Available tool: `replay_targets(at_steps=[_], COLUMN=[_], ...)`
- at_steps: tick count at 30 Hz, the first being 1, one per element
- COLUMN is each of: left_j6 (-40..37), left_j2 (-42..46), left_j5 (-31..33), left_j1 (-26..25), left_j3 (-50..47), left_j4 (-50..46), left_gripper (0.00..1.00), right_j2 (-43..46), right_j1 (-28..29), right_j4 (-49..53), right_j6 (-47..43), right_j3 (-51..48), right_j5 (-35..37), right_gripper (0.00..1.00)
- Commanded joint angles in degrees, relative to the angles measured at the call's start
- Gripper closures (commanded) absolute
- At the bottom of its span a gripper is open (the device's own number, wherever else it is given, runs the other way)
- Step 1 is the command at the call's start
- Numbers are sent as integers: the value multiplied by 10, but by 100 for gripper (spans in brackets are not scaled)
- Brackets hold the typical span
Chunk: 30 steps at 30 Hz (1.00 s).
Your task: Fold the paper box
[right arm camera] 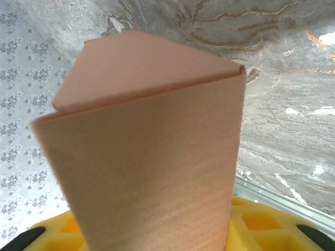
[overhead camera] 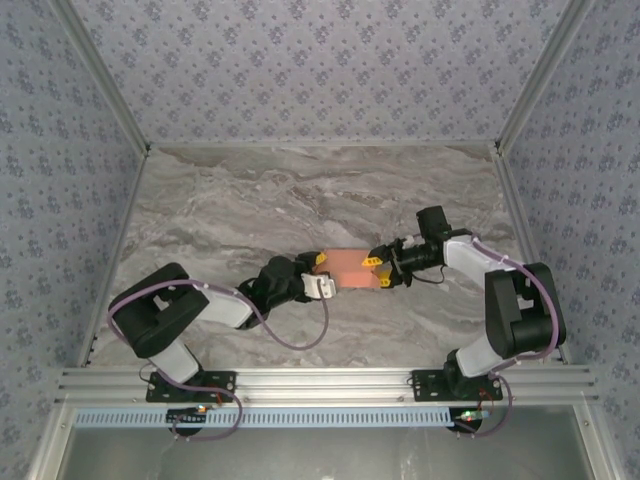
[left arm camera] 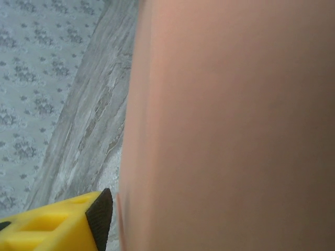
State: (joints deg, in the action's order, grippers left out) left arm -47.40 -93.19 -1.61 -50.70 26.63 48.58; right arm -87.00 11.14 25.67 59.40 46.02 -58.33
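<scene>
The paper box [overhead camera: 350,268] is a salmon-orange cardboard piece at the middle of the marble table [overhead camera: 250,200], between my two grippers. My left gripper [overhead camera: 322,272] is at its left end. In the left wrist view the paper box [left arm camera: 230,125] fills the right side, and one yellow finger's black pad [left arm camera: 99,217] stands a small gap off its edge; the other finger is hidden. My right gripper [overhead camera: 377,270] straddles the right end. In the right wrist view the paper box [right arm camera: 146,157] rises from between the yellow fingers [right arm camera: 259,222], with a folded flap on top.
Patterned walls [overhead camera: 60,150] enclose the table on three sides. An aluminium rail [overhead camera: 320,382] runs along the near edge, by the arm bases. Bare marble lies behind the box.
</scene>
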Motion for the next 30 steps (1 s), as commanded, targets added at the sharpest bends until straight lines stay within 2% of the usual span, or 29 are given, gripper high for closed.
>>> replay_targets(at_steps=[1, 5, 9, 14, 18, 23, 25, 27, 28, 30], left_j6=[-21, -15, 7, 50, 82, 71, 79, 105, 122, 146], left_j2=[0, 30, 77, 127, 152, 134, 129, 137, 144, 169], left_j5=[15, 22, 16, 5, -36, -68, -84, -109, -142, -233], left_j1=[-10, -10, -9, -6, 14, 50, 61, 73, 80, 99], left_j3=[21, 30, 57, 121, 179, 231, 246, 254, 256, 246], left_j4=[4, -60, -189, -386, -516, -607, -616, -615, -618, -624], left_gripper=[39, 41, 41, 41, 42, 41, 36, 31, 29, 24], right_j2=[14, 29, 95, 155, 190, 260, 299, 337, 349, 348], right_j1=[5, 0, -20, -60, -81, -52, -28, 13, 32, 33], right_j4=[30, 63, 48, 85, 95, -15, -63, -80, -89, -82], right_j6=[-12, -53, -73, -179, -294, -432, -504, -561, -561, -553], right_j3=[-1, 19, 21, 44, 43, -11, -47, -74, -84, -84], right_j5=[-6, 19, 51, 99, 199, 277, 300, 392, 451, 482], right_gripper=[52, 39, 30, 27, 27, 27, 27, 25, 23, 23])
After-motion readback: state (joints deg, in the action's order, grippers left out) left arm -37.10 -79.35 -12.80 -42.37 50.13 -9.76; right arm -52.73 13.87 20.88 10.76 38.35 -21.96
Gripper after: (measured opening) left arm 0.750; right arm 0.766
